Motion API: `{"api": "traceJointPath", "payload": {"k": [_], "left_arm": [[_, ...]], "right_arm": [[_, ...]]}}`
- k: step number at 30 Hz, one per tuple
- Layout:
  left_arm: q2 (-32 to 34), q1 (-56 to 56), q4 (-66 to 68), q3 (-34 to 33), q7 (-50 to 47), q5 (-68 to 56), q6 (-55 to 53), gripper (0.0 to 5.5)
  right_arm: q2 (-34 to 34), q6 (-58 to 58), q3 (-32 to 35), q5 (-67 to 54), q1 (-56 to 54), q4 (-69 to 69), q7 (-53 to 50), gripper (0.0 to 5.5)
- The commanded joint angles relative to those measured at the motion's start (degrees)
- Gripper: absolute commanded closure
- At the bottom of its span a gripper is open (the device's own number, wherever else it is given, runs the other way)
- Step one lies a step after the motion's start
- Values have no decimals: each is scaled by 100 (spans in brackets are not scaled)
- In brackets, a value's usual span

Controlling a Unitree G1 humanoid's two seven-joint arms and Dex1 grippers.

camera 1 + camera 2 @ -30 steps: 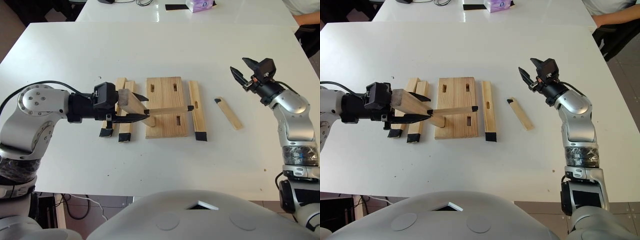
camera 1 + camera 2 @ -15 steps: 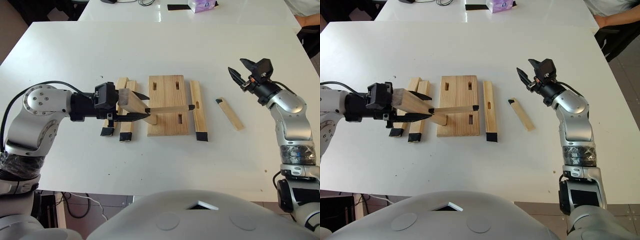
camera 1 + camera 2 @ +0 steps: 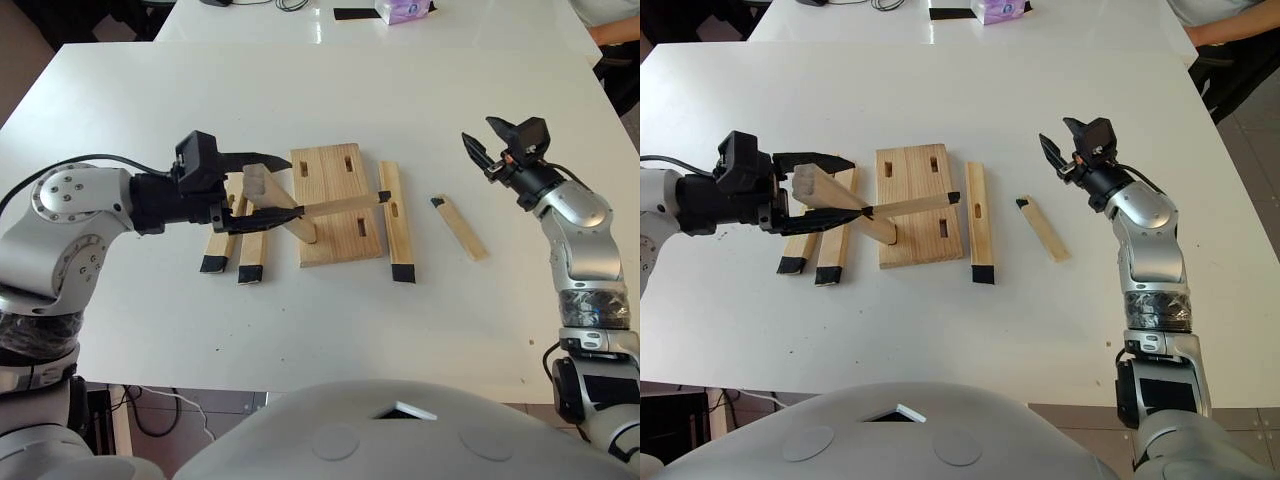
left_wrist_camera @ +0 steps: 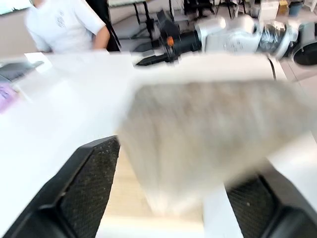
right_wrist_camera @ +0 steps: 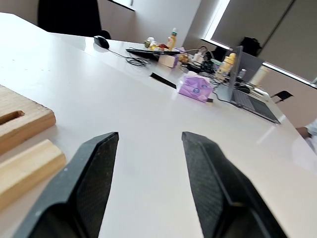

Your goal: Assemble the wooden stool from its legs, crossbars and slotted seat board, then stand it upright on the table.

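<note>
My left gripper [image 3: 274, 186] is opening around the top end of a wooden leg [image 3: 283, 210], which slants down to the slotted seat board [image 3: 344, 225]. A thin crossbar [image 3: 343, 205] sticks out of that leg across the board, its black tip near the right edge. The wood looms as a blur between the dark pads [image 4: 85, 192] in the left wrist view. Two more legs [image 3: 233, 244] lie side by side left of the board. A slotted leg [image 3: 396, 224] lies on its right. A short loose crossbar [image 3: 460, 227] lies farther right. My right gripper [image 3: 498, 142] hovers open beyond it, fingers [image 5: 94, 173] apart.
The white table [image 3: 330, 330] has free room in front of and behind the parts. A second table at the back carries a purple tissue pack [image 3: 402, 9] and cables. A person's arm [image 3: 617, 8] shows at the far right corner.
My left gripper has lifted and tilted the leg with its crossbar, so the top end now points higher. The seat board has turned slightly. The right arm has hardly moved.
</note>
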State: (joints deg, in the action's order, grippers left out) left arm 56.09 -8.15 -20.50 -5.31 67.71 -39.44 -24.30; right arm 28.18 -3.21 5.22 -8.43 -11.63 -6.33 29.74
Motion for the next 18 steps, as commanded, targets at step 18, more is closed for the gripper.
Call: {"api": "traceJointPath", "payload": {"k": [18], "left_arm": [[-1742, 372, 2598, 163, -3074, 2541, -50, 210]], "right_arm": [[-305, -260, 231, 22, 186, 277, -673, 314]]}}
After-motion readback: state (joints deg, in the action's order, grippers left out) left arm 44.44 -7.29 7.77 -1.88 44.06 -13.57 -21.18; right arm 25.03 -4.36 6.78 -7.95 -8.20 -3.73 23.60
